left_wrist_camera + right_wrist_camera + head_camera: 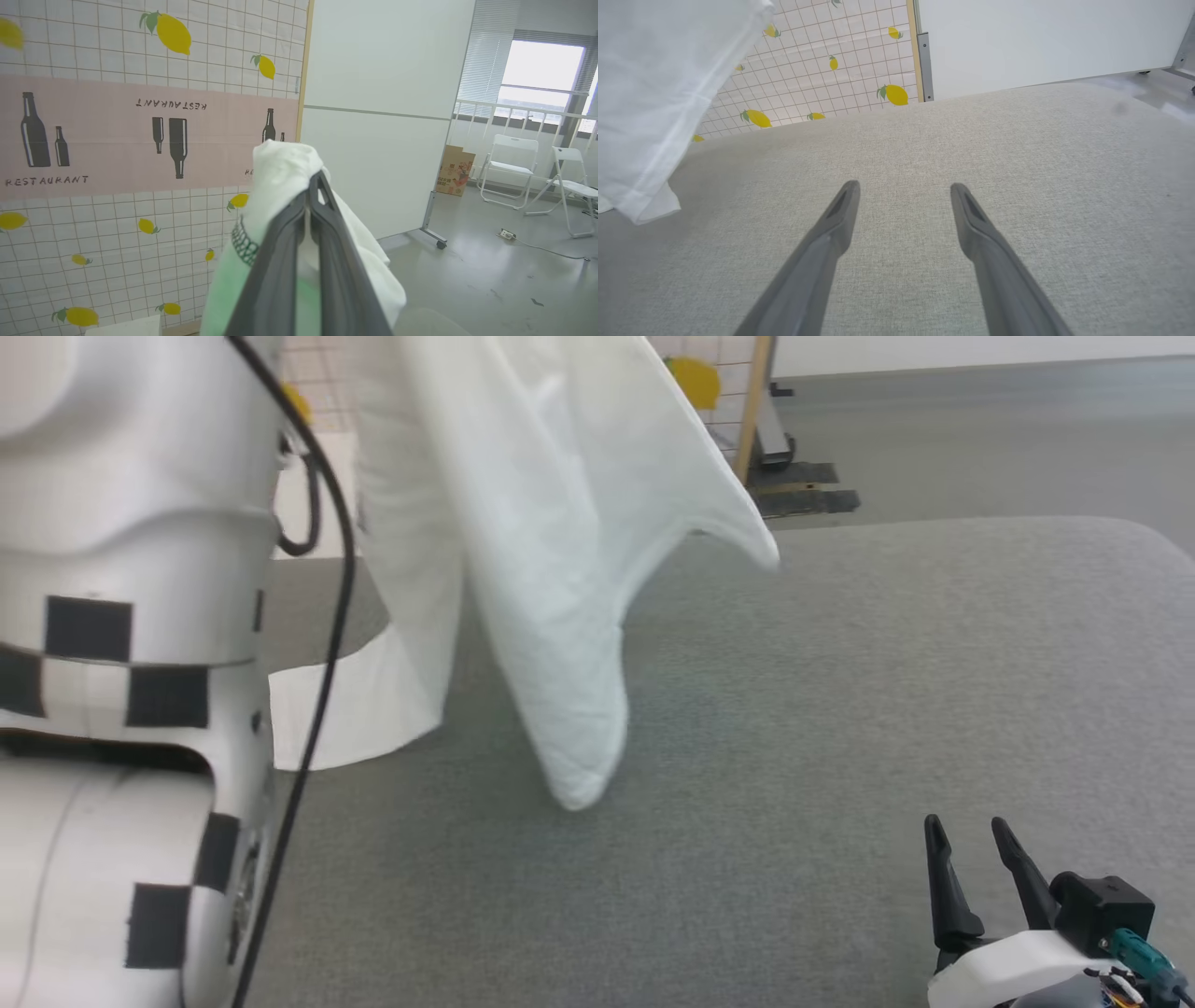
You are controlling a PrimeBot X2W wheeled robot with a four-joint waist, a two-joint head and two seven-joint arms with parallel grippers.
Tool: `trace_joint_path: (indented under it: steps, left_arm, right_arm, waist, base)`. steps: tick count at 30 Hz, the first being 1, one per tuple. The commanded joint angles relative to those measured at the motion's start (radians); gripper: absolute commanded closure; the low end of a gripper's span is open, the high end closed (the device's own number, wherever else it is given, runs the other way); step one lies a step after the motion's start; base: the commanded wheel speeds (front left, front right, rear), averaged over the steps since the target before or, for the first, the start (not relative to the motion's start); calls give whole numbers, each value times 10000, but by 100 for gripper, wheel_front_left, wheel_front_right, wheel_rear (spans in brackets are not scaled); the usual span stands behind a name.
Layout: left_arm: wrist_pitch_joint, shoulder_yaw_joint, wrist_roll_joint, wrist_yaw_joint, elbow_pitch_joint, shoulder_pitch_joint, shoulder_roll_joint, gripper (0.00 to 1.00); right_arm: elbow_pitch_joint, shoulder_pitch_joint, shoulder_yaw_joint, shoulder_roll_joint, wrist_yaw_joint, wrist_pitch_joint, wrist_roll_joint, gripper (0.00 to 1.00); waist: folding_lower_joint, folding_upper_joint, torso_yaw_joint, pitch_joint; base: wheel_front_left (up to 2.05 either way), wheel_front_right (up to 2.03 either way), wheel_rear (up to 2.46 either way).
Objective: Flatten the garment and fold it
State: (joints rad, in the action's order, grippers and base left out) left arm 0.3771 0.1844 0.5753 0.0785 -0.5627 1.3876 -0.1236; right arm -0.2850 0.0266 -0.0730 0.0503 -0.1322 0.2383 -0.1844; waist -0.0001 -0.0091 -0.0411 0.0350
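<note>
Left claw (313,184) clenched on a bunched fold of the garment (551,569), which hangs in the air over the grey woven pad (840,709). Thin white cloth, soft drape, hemmed edges, dark zigzag stitching (243,242) by my fingers. Lowest rounded tip is near the pad, contact unclear. Right claw (966,826) spread wide, empty, low over the pad.

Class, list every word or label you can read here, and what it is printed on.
"RESTAURANT": upright, on the pink band of the lemon-patterned backdrop.
"RESTAURANT": upside down, on the same band.
Print on the cardboard box: too small to read.
</note>
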Motion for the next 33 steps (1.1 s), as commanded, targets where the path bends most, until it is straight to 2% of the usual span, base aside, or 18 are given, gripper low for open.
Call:
trace_joint_path:
  steps: [1, 9, 16, 21, 27, 28, 29, 30, 33]
  left_arm:
    - [60, 88, 132, 62, -140, -276, 119, 100]
    - [185, 1184, 585, 263, -709, -3043, 612, 100]
    - [301, 2865, 1431, 331, -1151, -6397, 726, 100]
    - [867, 4551, 2282, -127, -1293, -8233, 730, 100]
    - [1120, 5428, 3210, -684, -1036, -9001, 732, 100]
    - [1091, 5393, 3405, -799, -939, -8988, 732, 74]
    - [1057, 5353, 3599, -931, -805, -8930, 732, 40]
    - [1058, 5300, 3760, -1049, -702, -8885, 732, 0]
    - [973, 4989, 4140, -1242, -231, -8620, 732, 0]
  right_arm:
    - [-12, 146, -50, -1, 15, 82, 49, 0]
    - [56, 221, -254, -1, 15, 87, 154, 0]
    - [140, 126, -158, -1, 15, 23, 177, 0]
    - [92, 32, -78, -1, 15, 20, 135, 0]
    - [8, 22, -38, -1, 15, 50, 39, 0]
    - [-15, 39, -33, -1, 15, 55, 28, 0]
    - [-44, 66, -33, -1, 15, 61, 24, 0]
    - [-63, 88, -32, -1, 15, 65, 23, 0]
    - [-118, 170, -50, -1, 15, 78, 7, 0]
  waist:
    - [1, 87, -317, -181]
    - [1, 87, -444, -46]
    - [1, 87, -642, 189]
    - [1, 87, -760, 261]
    - [1, 87, -730, 255]
    - [1, 87, -705, 223]
    - [1, 87, -668, 174]
    - [1, 87, -644, 138]
    - [1, 87, -525, -53]
  base:
    - [0, 0, 0]
    - [0, 0, 0]
    - [0, 0, 0]
    - [0, 0, 0]
    - [0, 0, 0]
    - [0, 0, 0]
    - [0, 0, 0]
    - [0, 0, 0]
    - [0, 0, 0]
